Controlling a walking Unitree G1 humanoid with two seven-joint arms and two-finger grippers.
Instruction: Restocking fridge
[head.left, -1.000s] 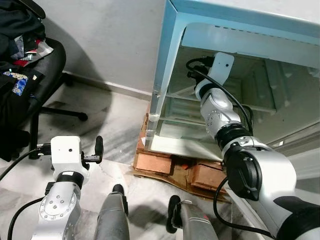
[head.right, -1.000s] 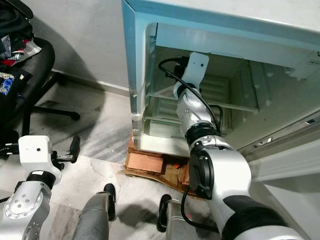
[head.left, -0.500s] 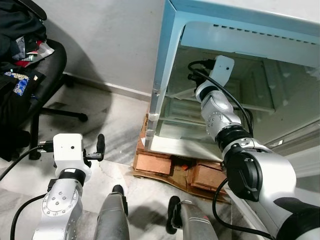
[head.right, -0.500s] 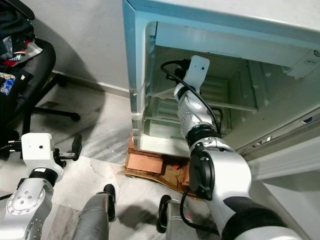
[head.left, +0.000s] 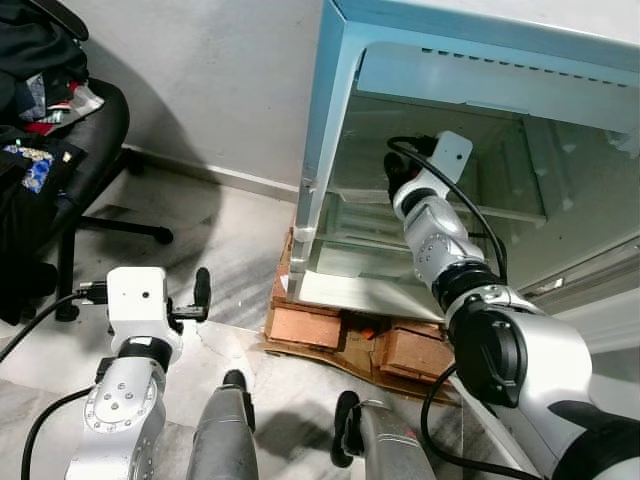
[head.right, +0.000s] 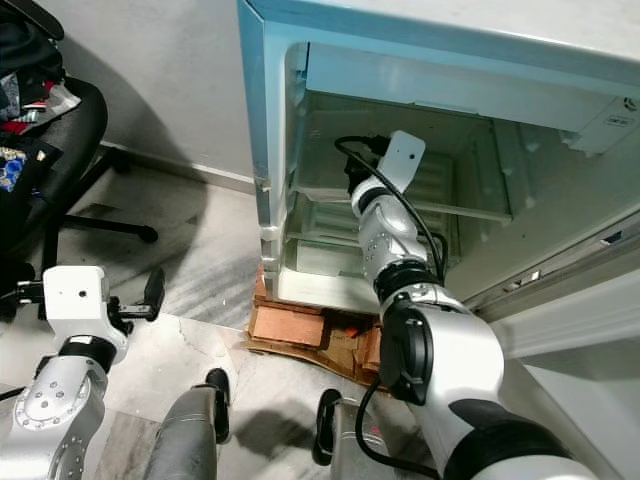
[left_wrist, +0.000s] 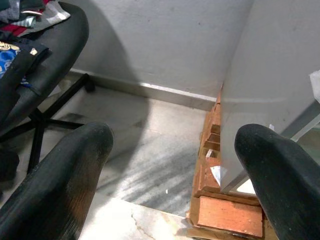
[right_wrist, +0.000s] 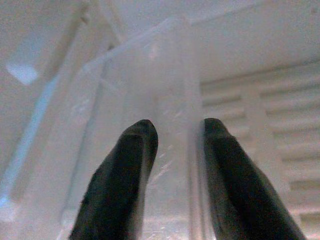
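One fridge (head.left: 400, 60), pale blue shell, door open, standing on the right against the grey wall. It sits on a base of bricks (head.left: 310, 325) and cardboard, two brick blocks visible along the near edge. Inside: white ribbed back wall, one glass shelf (head.right: 440, 205) across the middle, one clear drawer (head.right: 320, 225) below it. No food items visible in the compartment.

Right arm is extended into the fridge, wrist at shelf height. Right tool (right_wrist: 175, 135) sits in front of a clear plastic edge inside the fridge; two black fingers (right_wrist: 132, 165) a narrow gap apart, nothing gripped between them that I can make out. Whether the tips touch the plastic: cannot tell, wrist view is blurred.

Left arm is low on the left, outside the fridge, over the marble floor (head.left: 220, 240). Left tool (left_wrist: 170, 165) is spread wide, two fingers (left_wrist: 65, 170) far apart, empty. It points toward the open floor and grey wall between the chair and the fridge.

One black office chair (head.left: 95, 140) at far left, well apart from the fridge, with a pile of clothes (head.left: 30, 80) on the seat; one dark garment with a blue pattern hangs over the near edge.

Two silver robot legs (head.left: 225, 440) at the near edge of the head views, black wheels at the joints.
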